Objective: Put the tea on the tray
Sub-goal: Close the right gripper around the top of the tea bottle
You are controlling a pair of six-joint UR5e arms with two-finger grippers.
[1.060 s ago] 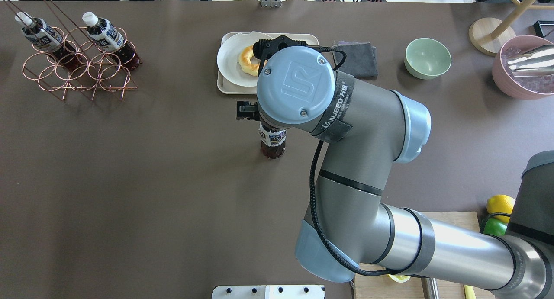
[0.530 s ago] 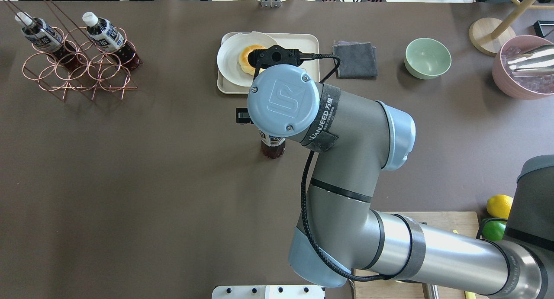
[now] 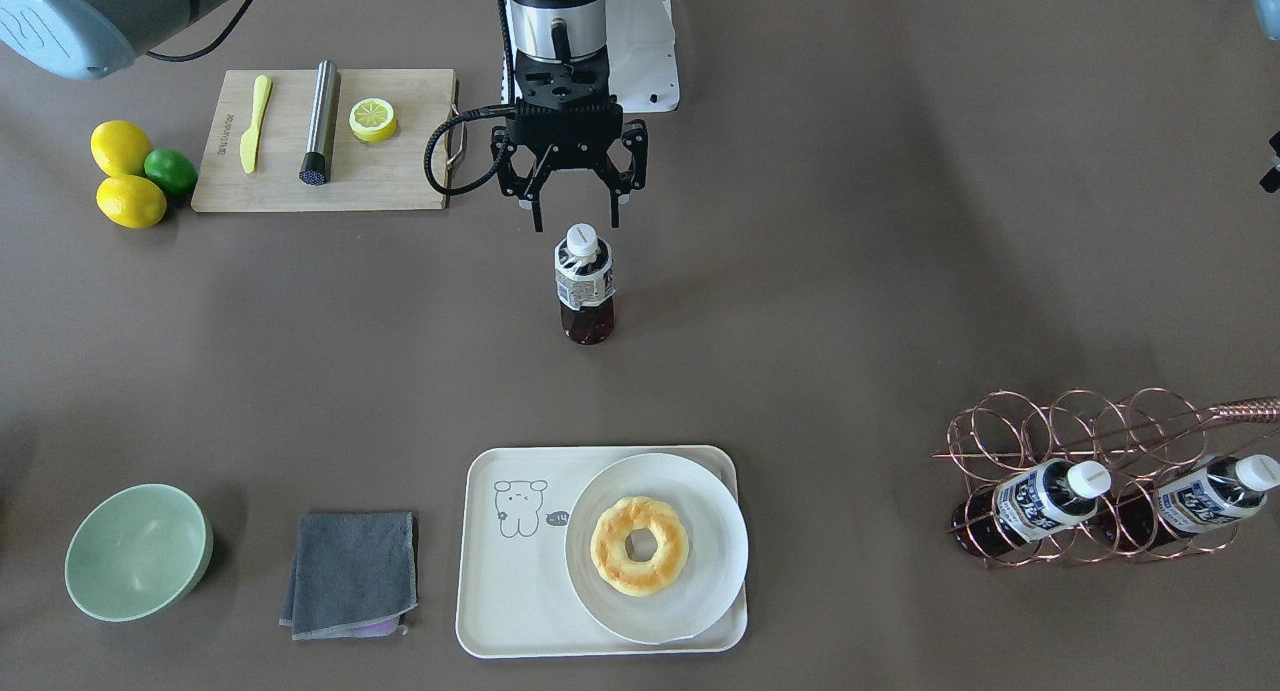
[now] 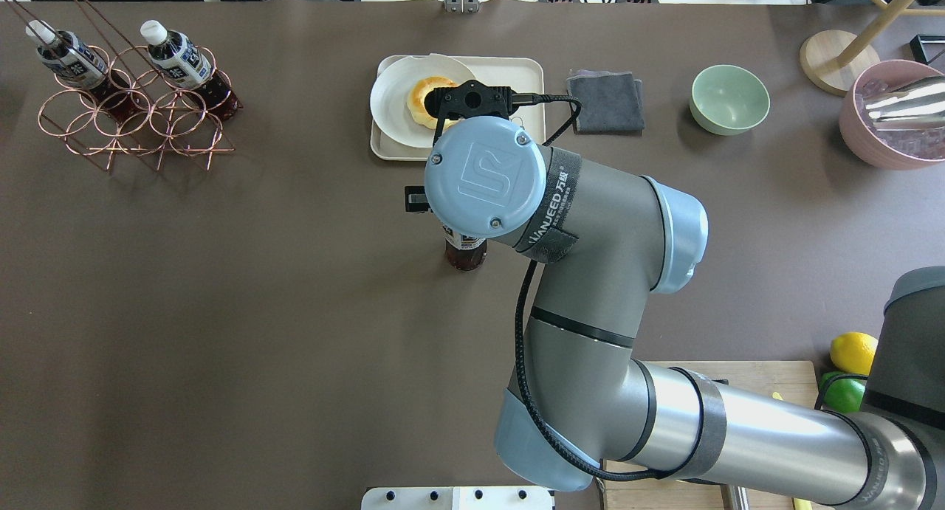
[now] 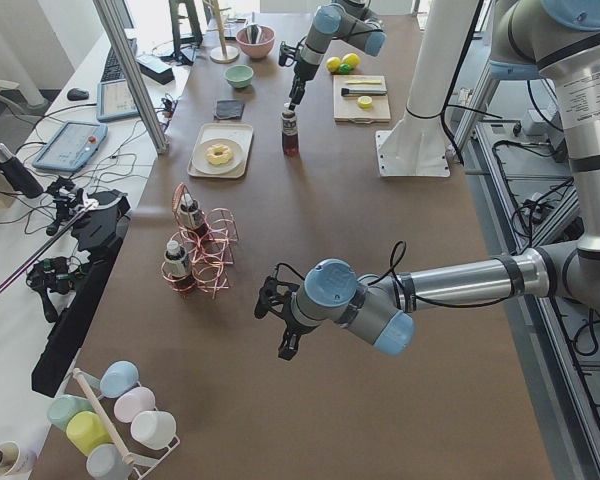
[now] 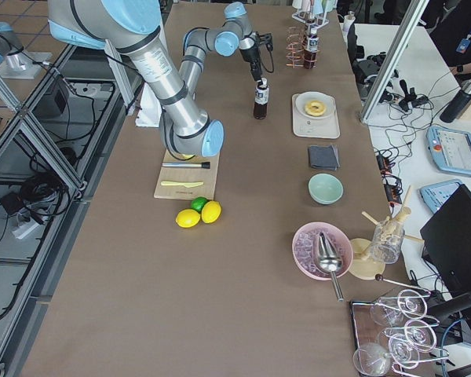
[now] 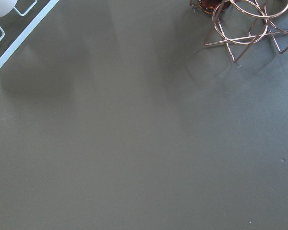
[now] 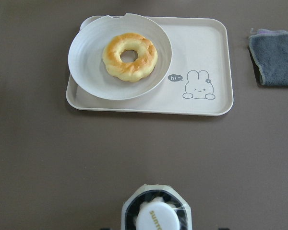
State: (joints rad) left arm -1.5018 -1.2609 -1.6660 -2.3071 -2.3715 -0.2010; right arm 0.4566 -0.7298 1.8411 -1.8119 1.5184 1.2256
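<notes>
The tea [image 3: 584,286], a small bottle of dark liquid with a white cap, stands upright on the brown table; it also shows in the overhead view [image 4: 465,253] and the right wrist view [image 8: 156,218]. My right gripper [image 3: 576,219] is open just above it, fingertips either side of the cap and not touching it. The cream tray [image 3: 510,571] with its cartoon lies farther from the robot, also in the right wrist view [image 8: 201,52]. My left gripper [image 5: 280,325] shows only in the exterior left view, over bare table; it is open.
A round plate [image 3: 700,491] with a doughnut [image 3: 640,546] fills half the tray. A grey cloth [image 3: 350,574] and green bowl [image 3: 137,551] lie beside it. A copper rack [image 3: 1090,441] holds two more bottles. A cutting board [image 3: 400,171] and lemons [image 3: 130,176] sit near the robot.
My right wrist has shifted a little left and toward the robot over the bottle, then nearly stopped. The bottle stands where it was.
</notes>
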